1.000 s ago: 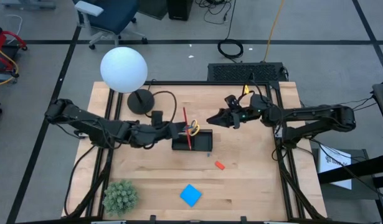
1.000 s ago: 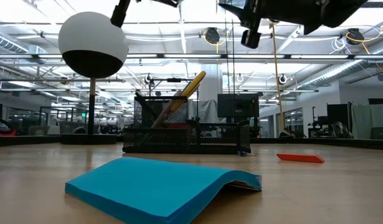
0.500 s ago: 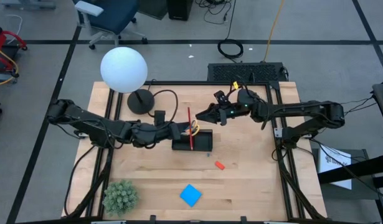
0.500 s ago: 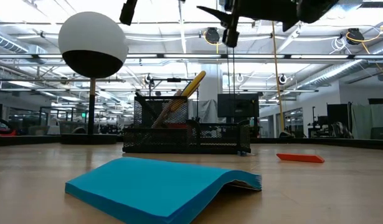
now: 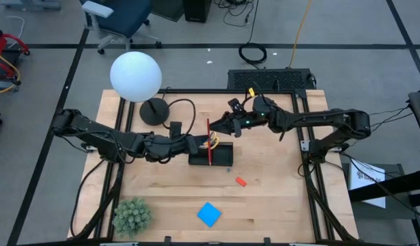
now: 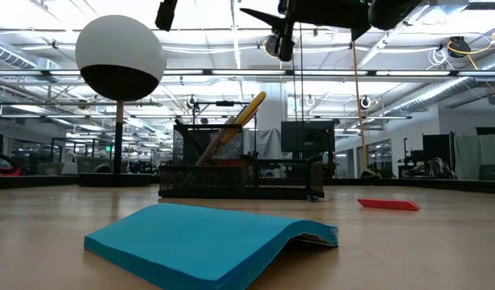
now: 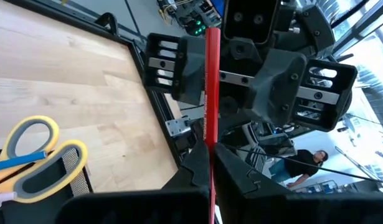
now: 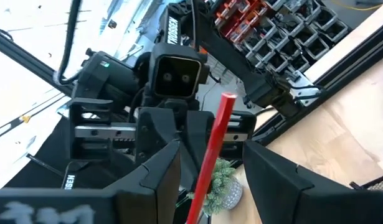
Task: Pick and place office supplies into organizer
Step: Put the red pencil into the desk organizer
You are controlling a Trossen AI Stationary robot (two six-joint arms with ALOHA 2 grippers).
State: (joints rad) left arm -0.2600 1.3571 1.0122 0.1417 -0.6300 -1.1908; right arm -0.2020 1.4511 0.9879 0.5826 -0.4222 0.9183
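Holding the red pencil (image 5: 209,141) level over the organizer (image 5: 212,155), left gripper (image 5: 201,142) clamped; right gripper (image 5: 223,128) spread, straddling its end. Scissors (image 5: 211,141) in; eraser (image 5: 241,182), note pad (image 5: 209,214) waiting on counter (image 5: 278,198).

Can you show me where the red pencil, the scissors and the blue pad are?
red pencil (image 7: 211,81), left wrist view, middle of its shaft.
scissors (image 7: 38,155), left wrist view, yellow handle loops.
blue pad (image 5: 209,214), high view, its centre.

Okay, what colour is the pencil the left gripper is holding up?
Red. The pencil shows best in the left wrist view, pinched in the left gripper.
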